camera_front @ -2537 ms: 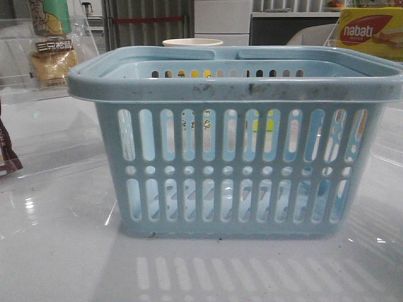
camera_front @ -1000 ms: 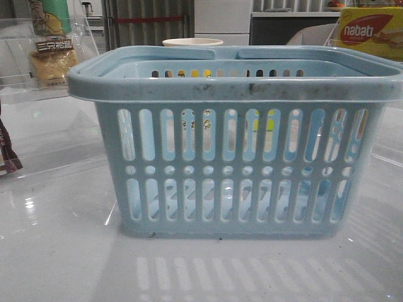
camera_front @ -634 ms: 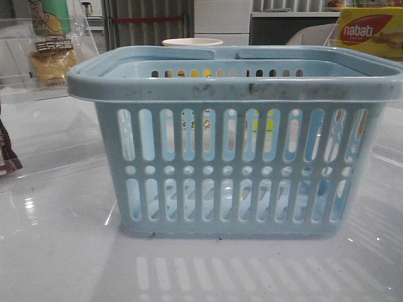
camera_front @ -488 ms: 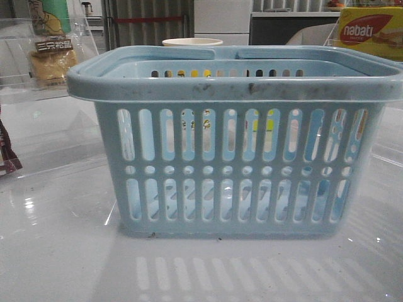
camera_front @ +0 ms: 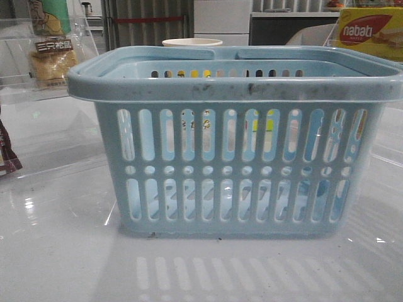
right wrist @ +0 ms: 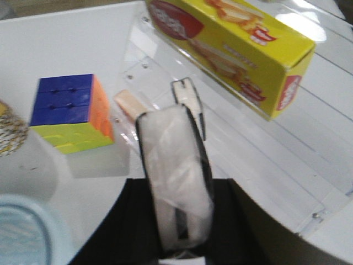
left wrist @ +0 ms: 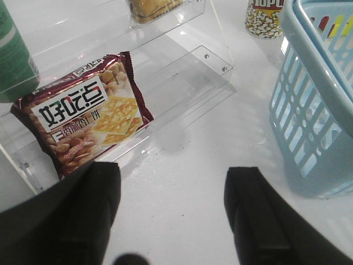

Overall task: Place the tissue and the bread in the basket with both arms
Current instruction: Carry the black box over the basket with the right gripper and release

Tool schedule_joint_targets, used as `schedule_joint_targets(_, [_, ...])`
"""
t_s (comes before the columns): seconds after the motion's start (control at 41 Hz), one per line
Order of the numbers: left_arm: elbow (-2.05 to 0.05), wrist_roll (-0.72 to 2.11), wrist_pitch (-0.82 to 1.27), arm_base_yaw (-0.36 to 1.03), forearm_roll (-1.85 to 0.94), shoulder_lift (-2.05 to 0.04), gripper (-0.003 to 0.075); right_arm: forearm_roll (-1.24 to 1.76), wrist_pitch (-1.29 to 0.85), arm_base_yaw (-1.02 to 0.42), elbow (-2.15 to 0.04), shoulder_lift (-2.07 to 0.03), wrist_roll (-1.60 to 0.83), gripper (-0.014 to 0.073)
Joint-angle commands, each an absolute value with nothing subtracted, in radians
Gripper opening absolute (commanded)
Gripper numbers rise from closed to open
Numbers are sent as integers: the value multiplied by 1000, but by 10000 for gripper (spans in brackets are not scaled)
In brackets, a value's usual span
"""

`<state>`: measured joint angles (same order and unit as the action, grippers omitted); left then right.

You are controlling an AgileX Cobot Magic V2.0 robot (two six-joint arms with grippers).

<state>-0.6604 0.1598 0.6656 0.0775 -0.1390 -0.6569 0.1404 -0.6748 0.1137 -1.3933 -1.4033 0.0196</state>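
As the front view looks forward over a glossy white table (camera_front: 63,251), a large light blue basket (camera_front: 233,145) fills the middle, standing upright, with slotted and round-holed sides, a scuffed rim and 2 handles folded down. No arm shows in this view.

In the left wrist view, the left gripper (left wrist: 174,218) hangs above bare table with its 2 dark fingers (left wrist: 251,212) spread apart and nothing between them. Just beyond them, a maroon snack bag (left wrist: 85,124) printed with nuts and crackers lies flat on the lower step of a clear acrylic stand (left wrist: 215,61). The basket's corner (left wrist: 317,99) sits off to one side, near but apart from the gripper.

In the right wrist view, the right gripper (right wrist: 179,221) is clamped on the tissue (right wrist: 176,171), a dark-edged packet with a pale face, held on edge above the table. Behind it lie a multicoloured puzzle cube (right wrist: 69,113) and, on a clear stand, a long yellow wafer box (right wrist: 237,52). A sliver of basket rim (right wrist: 22,229) shows at the frame corner.

Farther back in the front view, the bread (camera_front: 53,60), golden in clear wrap with a dark label band, rests on a clear shelf behind and left of the basket. A pale cup rim (camera_front: 192,43) peeks over the basket's far edge, and the yellow wafer box (camera_front: 368,31) sits at far right.
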Motion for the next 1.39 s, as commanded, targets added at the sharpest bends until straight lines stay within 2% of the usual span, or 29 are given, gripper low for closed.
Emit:
schedule_joint_targets(0.0, [-691, 151, 589, 84, -156, -661, 477, 157, -693, 60, -1432, -1297, 19, 237])
schedule_joint_targets(0.195, [-691, 151, 589, 84, -156, -661, 477, 158, -777, -122, -1432, -1243, -12, 237])
schedule_joint_targets(0.463, [-691, 151, 589, 84, -156, -661, 477, 158, -771, -350, -1396, -1313, -15, 237])
schedule_joint_targets(0.732, [-691, 151, 582, 84, -156, -661, 477, 157, -748, -400, -1388, -1474, -15, 245])
schedule_joint_targets(0.829, [-691, 151, 578, 84, -156, -661, 477, 157, -724, -400, -1388, -1526, -15, 288])
schedule_joint_targets(1.049, [-691, 151, 566, 84, -156, -661, 477, 155, -708, -400, -1389, -1583, -15, 539])
schedule_joint_targets(1.366, [-690, 151, 566, 84, -156, -661, 477, 147, -755, -400, -1399, -1472, -50, 551])
